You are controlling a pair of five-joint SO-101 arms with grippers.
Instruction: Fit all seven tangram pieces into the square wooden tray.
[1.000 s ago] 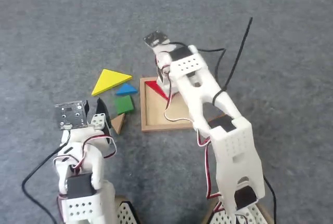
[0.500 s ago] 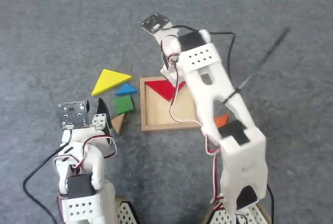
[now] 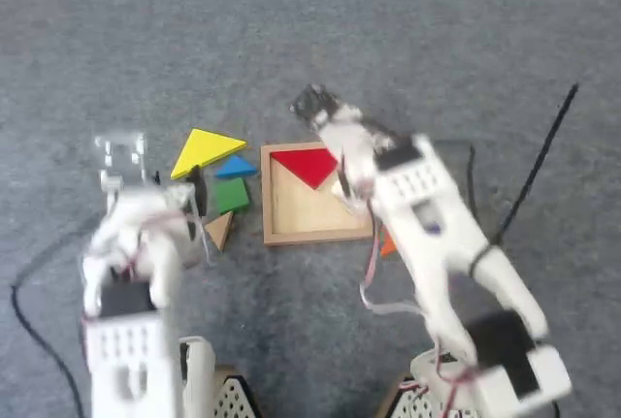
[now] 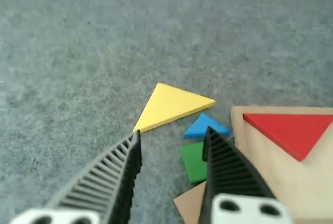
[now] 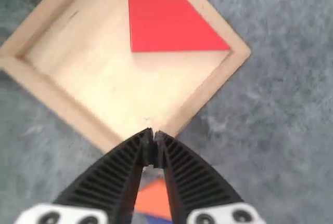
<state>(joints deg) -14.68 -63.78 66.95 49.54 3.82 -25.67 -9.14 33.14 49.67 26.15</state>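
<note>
Tray: The square wooden tray (image 3: 291, 236) lies flat on the grey mat (image 3: 466, 59), in the middle of the high view.
Red triangle: The red triangle (image 3: 309, 164) is inside the tray. Its long side lies along the tray's upper rim and its point faces the tray's middle. The right wrist view gives a closer look at it pushed up against that rim.
Pieces left of the tray: The yellow triangle (image 3: 204, 151) is highest and farthest left. The blue triangle (image 3: 233, 167) is just beside the tray's upper left corner. The green square (image 3: 231, 195) is right under the blue one. The tan triangle (image 3: 220, 230) is lowest, near the tray's lower left corner.
Orange piece: The orange piece (image 3: 387, 242) is on the mat just beside the tray's lower right corner, partly hidden by the right arm. In the right wrist view a bit of orange peeks out between the finger bases.
Left pincer: The left pincer (image 4: 173, 135) is partly open with nothing in it. The left wrist view shows the yellow, blue and green pieces just past its tips. In the high view its arm is at the lower left.
Right pincer: The right pincer (image 5: 151, 133) is pressed together and pinches nothing. Its tips are over the tray's rim.
High view and fingers: From up high I cannot tell how the fingers stand. The wrist views make it plain.
</note>
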